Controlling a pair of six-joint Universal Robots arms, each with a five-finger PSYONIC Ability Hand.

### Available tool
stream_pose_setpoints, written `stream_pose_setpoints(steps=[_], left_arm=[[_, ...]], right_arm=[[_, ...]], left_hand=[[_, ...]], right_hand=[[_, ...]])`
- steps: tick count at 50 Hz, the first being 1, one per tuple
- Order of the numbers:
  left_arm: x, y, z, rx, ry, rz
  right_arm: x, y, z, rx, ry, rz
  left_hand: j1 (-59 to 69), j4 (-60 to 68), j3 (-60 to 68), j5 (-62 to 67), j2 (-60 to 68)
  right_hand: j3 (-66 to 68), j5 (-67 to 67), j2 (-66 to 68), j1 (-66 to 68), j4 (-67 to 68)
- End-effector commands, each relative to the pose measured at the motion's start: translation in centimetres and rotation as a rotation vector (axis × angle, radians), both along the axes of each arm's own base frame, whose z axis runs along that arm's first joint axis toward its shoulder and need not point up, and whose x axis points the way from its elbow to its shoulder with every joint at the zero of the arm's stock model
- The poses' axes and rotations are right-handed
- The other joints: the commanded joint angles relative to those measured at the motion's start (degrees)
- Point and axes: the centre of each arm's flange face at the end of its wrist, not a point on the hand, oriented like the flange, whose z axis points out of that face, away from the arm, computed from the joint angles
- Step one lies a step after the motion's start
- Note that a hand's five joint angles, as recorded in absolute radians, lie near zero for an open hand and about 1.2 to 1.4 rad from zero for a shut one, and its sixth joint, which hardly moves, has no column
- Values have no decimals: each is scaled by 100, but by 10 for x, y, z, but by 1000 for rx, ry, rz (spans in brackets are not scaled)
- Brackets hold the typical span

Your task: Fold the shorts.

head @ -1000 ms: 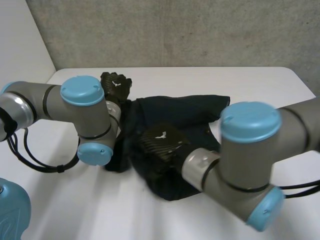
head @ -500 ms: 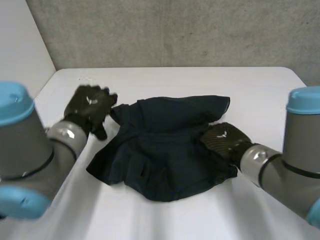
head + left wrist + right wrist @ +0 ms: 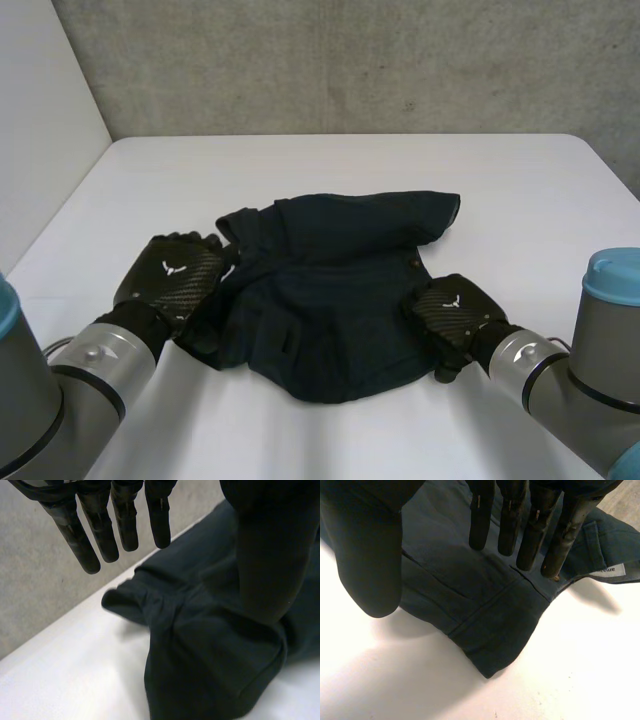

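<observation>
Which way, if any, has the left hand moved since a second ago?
Yes. The left hand has pulled back from the table's far edge toward the robot, now beside the shorts.

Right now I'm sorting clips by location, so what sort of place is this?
Probably a robotics lab or test bench rather than a home: a plain white table against a raw concrete wall, with dark shorts lying between the robot's left hand and right hand.
</observation>
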Motion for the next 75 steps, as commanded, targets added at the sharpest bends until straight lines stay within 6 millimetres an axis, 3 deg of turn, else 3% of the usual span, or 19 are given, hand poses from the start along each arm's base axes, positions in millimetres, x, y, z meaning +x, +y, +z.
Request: stream_pose_setpoints(steps=[1, 6, 9, 10, 14, 22, 29, 34, 44, 51, 55, 57, 58, 59, 60, 61, 70, 75], left_arm=[[-6, 9, 6, -16, 18, -43], [-10, 13, 7, -19, 19, -64], [-14, 13, 9, -29, 23, -76], [-15, 13, 9, -32, 24, -79], [-23, 13, 10, -44, 28, -104], [-49, 8, -21, 27, -29, -157], [-58, -3, -45, 77, -84, -165], [-59, -6, -57, 59, -164, -176], [-49, -19, -54, 19, -213, -46], [-46, -15, -50, 21, -212, -57], [-43, -13, -31, -22, -180, -47], [-35, -17, -16, -53, -158, -17], [-33, -18, -12, -62, -151, -9], [-30, -19, -7, -70, -144, 3], [-27, -20, -4, -77, -139, 10], [-24, -20, 2, -88, -128, 17], [-24, -21, 9, -95, -109, 3], [-24, -30, 13, -104, -92, 19]], right_arm=[[2, -8, -10, -15, 0, -7], [0, -12, -11, -23, 11, -18], [-1, -16, -11, -33, 16, -20], [-2, -18, -10, -41, 15, -27], [-7, -24, -8, -47, 9, -43], [-10, -23, -9, -30, 1, -52], [-10, -22, -6, -34, 1, -59], [-12, -22, 0, -50, -8, -67], [-12, -22, 0, -49, -4, -70], [-12, -23, 2, -48, -10, -76], [-15, -28, 11, -32, -55, -114], [-20, -33, 29, -22, -111, -160], [-21, -33, 34, -13, -128, -173], [-23, -33, 39, -1, -147, -184], [-26, -33, 47, 29, -176, -206], [-27, -34, 50, 49, -187, -219], [-31, -21, 51, 226, -192, -247], [-29, -19, 33, 266, -212, -251]], left_hand=[[-16, 89, 52, 128, 74], [1, 105, 69, 145, 91], [1, 105, 69, 145, 91], [18, 122, 86, 161, 108], [51, 156, 120, 195, 142], [102, 206, 170, 245, 192], [387, 492, 455, 531, 477], [1745, 1850, 1813, 1889, 1835], [5699, 5804, 5768, 5843, 5790], [5718, 5822, 5786, 5862, 5808], [5718, 5822, 5786, 5862, 5808], [5718, 5822, 5786, 5862, 5808], [5718, 5822, 5786, 5862, 5808], [5718, 5822, 5786, 5862, 5808], [5718, 5822, 5786, 5862, 5808], [5718, 5822, 5786, 5862, 5808], [5718, 5822, 5786, 5862, 5808], [5718, 5822, 5786, 5862, 5808]], right_hand=[[759, 896, 760, 1178, 758], [1663, 1800, 1664, 2082, 1662], [3678, 3816, 3680, 4098, 3678], [5152, 5289, 5153, 5571, 5151], [5177, 5314, 5179, 5597, 5176], [5177, 5314, 5179, 5597, 5176], [5177, 5314, 5179, 5597, 5176], [5177, 5314, 5179, 5597, 5176], [5177, 5314, 5179, 5597, 5176], [5177, 5314, 5179, 5597, 5176], [5177, 5314, 5179, 5597, 5176], [5177, 5314, 5179, 5597, 5176], [4983, 5121, 4985, 5403, 4983], [3882, 4020, 3884, 4302, 3881], [1906, 2043, 1908, 2326, 1905], [1204, 1341, 1205, 1623, 1203], [-1090, -953, -1089, -671, -1091], [-1394, -1256, -1392, -974, -1395]])
